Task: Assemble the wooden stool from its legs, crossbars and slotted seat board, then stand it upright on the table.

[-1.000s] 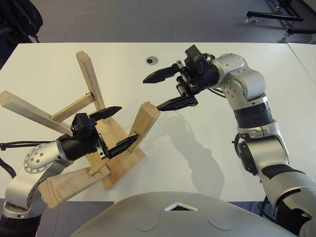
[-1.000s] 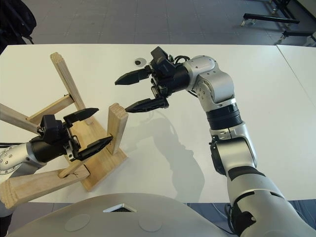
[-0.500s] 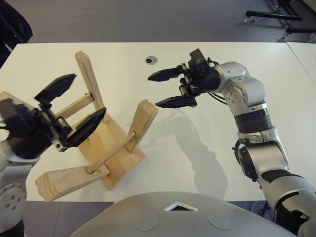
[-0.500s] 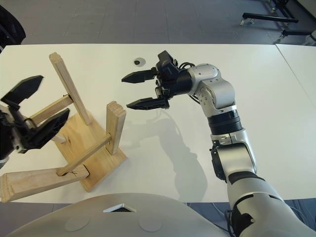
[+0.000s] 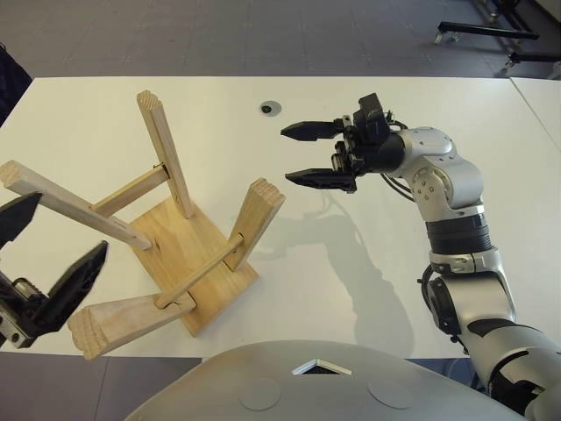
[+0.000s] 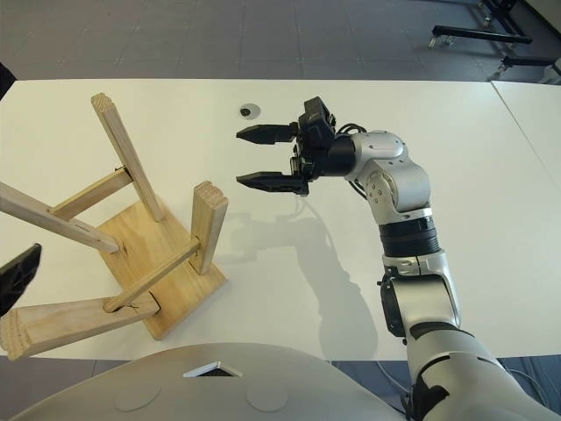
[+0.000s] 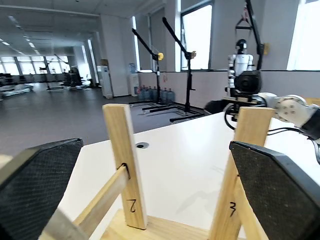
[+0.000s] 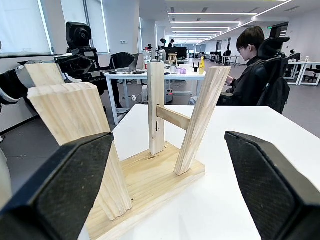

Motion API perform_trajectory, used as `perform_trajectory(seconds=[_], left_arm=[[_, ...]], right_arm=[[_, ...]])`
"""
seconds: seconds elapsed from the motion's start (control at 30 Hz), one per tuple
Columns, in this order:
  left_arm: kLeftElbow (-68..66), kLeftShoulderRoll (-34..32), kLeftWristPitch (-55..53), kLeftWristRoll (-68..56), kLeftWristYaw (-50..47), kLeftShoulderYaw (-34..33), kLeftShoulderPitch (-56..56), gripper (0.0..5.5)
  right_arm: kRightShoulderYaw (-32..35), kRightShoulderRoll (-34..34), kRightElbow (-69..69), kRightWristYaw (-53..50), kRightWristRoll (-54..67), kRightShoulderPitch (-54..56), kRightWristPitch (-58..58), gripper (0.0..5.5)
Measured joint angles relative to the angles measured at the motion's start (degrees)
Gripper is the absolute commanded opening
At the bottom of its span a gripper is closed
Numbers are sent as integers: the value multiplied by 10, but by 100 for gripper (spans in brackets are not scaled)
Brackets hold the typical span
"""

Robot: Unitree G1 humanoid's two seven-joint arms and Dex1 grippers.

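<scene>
The wooden stool [image 5: 188, 263] rests upside down on the white table [image 5: 368, 254], its seat board flat and its legs splayed upward, joined by crossbars [image 5: 131, 189]. My left gripper [image 5: 72, 220] hangs open at the near left corner, beside the low-lying legs, touching nothing. In the left wrist view its pads [image 7: 40, 185] frame two numbered legs [image 7: 125, 165]. My right gripper [image 5: 287, 153] is open and empty above the table, just right of the nearest upright leg [image 5: 259, 219]. The stool [image 8: 150, 185] stands between its pads [image 8: 275, 180] in the right wrist view.
A small dark round grommet [image 5: 268, 107] sits in the tabletop behind the stool. A second table [image 5: 539, 96] adjoins at the far right. Open tabletop stretches to the stool's right, under my right arm.
My left gripper has pulled out from between the stool's legs, back to the near left corner. My right gripper has drawn away to the right. The stool has stayed put.
</scene>
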State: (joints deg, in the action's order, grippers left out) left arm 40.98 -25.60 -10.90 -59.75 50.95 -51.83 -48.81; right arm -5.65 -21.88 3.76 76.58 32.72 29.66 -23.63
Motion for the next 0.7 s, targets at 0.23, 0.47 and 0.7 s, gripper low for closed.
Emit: perform_trajectory(seconds=[0.23,0.47,0.7], left_arm=[[-145,5,2,248,-19,150,-36,540],[-244,-31,5,384,-82,183,17,540],[-255,-34,-7,457,-132,308,111,540]], right_arm=[[-1,10,-6,-15,0,-11,9,411],[-4,14,-7,-19,0,-17,15,411],[-6,17,-9,-24,0,-21,20,411]])
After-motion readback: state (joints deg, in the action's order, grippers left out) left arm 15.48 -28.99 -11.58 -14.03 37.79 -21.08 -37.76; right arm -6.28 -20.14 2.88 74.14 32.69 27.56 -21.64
